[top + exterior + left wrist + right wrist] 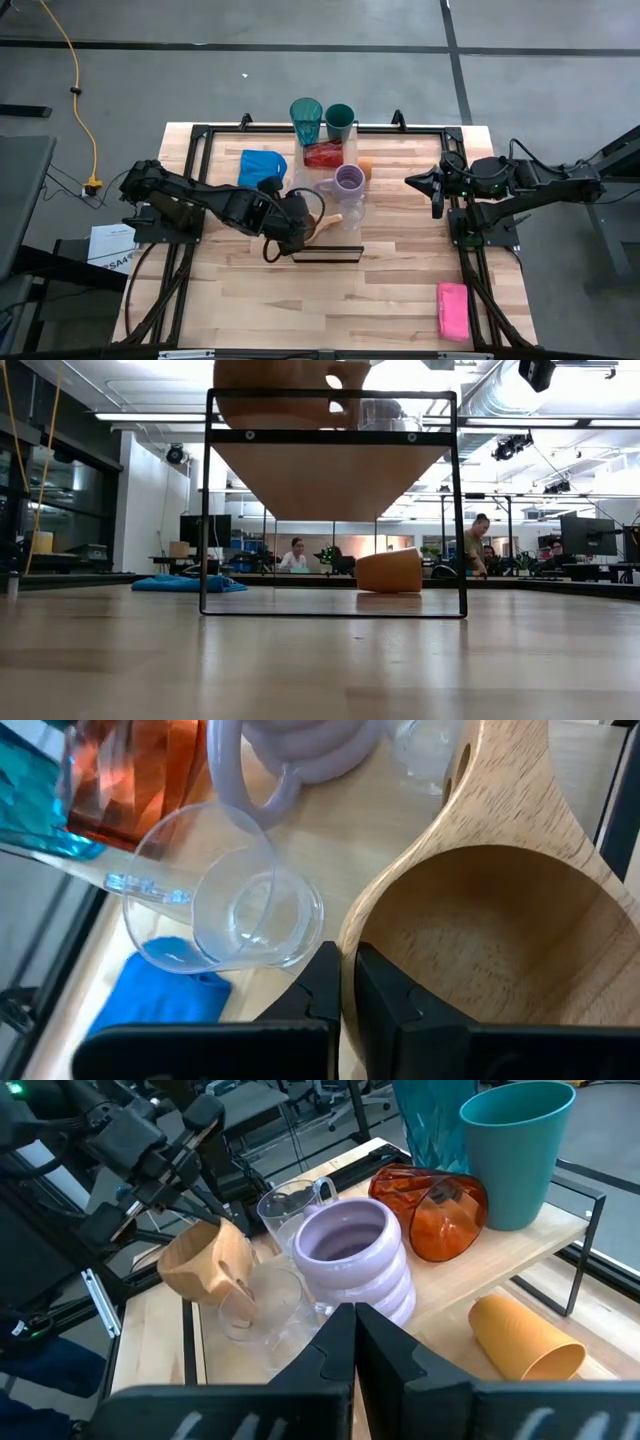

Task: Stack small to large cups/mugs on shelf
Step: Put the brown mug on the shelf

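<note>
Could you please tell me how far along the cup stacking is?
Done: most cups, like the lavender mug, sit on the shelf, none nested. In hand: left gripper holds the tan mug tilted. Left: orange cup lies on the table; right gripper waits.

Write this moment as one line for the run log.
left gripper: shut, at tan mug on shelf | right gripper: shut, waiting at right | orange cup: lying on table
</note>
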{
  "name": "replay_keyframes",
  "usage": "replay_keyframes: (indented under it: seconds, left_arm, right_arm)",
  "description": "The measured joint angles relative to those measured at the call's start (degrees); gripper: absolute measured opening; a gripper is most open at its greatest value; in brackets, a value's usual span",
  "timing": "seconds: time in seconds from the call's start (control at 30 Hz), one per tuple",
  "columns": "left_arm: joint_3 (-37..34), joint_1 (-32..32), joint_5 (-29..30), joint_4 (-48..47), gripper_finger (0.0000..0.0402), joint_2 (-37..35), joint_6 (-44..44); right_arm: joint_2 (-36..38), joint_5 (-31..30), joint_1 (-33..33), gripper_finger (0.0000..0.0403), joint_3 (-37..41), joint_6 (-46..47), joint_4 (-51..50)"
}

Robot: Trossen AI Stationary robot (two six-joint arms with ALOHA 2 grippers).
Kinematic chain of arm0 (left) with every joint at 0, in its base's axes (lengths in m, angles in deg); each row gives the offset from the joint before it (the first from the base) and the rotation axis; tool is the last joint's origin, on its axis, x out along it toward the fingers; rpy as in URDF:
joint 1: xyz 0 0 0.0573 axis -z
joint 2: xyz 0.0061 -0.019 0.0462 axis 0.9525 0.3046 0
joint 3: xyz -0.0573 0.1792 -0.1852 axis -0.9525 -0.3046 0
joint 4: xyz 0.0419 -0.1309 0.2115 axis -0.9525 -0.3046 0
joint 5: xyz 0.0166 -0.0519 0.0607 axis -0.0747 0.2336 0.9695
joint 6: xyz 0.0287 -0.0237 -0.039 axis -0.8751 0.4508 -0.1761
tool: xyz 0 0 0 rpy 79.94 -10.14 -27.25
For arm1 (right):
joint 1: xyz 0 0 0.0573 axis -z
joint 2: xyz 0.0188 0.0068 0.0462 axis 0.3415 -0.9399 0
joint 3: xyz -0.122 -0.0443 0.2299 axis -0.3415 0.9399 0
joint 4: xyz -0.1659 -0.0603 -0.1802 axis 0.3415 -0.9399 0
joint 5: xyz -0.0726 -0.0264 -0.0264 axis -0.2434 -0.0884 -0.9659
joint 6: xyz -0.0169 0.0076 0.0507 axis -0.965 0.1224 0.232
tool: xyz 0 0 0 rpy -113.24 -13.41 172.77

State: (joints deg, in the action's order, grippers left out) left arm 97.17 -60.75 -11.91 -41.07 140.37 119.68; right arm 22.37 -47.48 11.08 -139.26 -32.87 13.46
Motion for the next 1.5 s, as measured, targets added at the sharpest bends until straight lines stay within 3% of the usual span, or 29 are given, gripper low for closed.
replay_keyframes:
  seconds: [0.23,0.47,0.83,1.5]
  left_arm:
    - [0.00,-2.27,-4.05,-0.33,0.0002,0.00,-0.77]
    - [0.09,-2.15,-3.47,1.23,0.0035,-0.02,-2.56]
    - [0.09,-2.15,-3.87,1.10,0.0034,-0.03,-4.01]
    - [0.19,-2.15,-3.71,3.90,0.0138,-0.19,-3.99]
  right_arm:
    - [0.00,0.00,0.00,0.0000,0.00,-0.02,0.20]
    - [0.00,0.00,0.00,0.0000,0.00,-0.05,0.20]
    - [0.00,0.00,0.00,0.0000,0.00,-0.07,0.20]
    - [0.00,0.00,0.00,0.0000,0.00,-0.04,0.22]
